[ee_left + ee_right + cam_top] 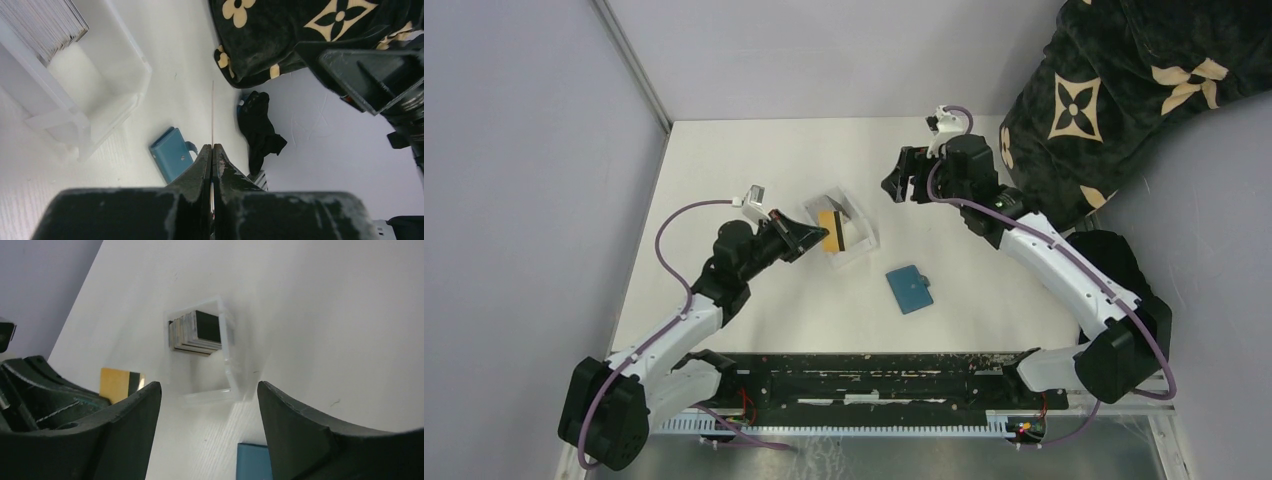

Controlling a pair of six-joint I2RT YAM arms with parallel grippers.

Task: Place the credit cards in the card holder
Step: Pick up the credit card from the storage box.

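A: Item one, left gripper (212, 150)?
B: Clamped shut on gold card (212, 112), pinched at one edge. From the left wrist, visible only edge-on as a thin line rising out of the fingertips.

A: Location of gold card?
B: Raised off the bench (754, 160), above clear tray (860, 245). Contact with the tray not discernible. Dark stripe along one side, seen from the right wrist.

A: Item two, right gripper (906, 180)?
B: Jaws wide apart, nothing between them. Poised above the bench on the far side of the tray, well apart from the left gripper.

A: Other cards?
B: Stack of cards (196, 332), greyish edges with a dark outer face, packed together at one end of the clear tray.

A: Card holder (910, 288)?
B: Teal, folded closed, lying flat on the bench. On the near side of the tray and to its right, close by but not touching. Apart from both grippers.

A: Sundry?
B: Black patterned cloth (1124, 80), heaped at the far right corner of the bench.
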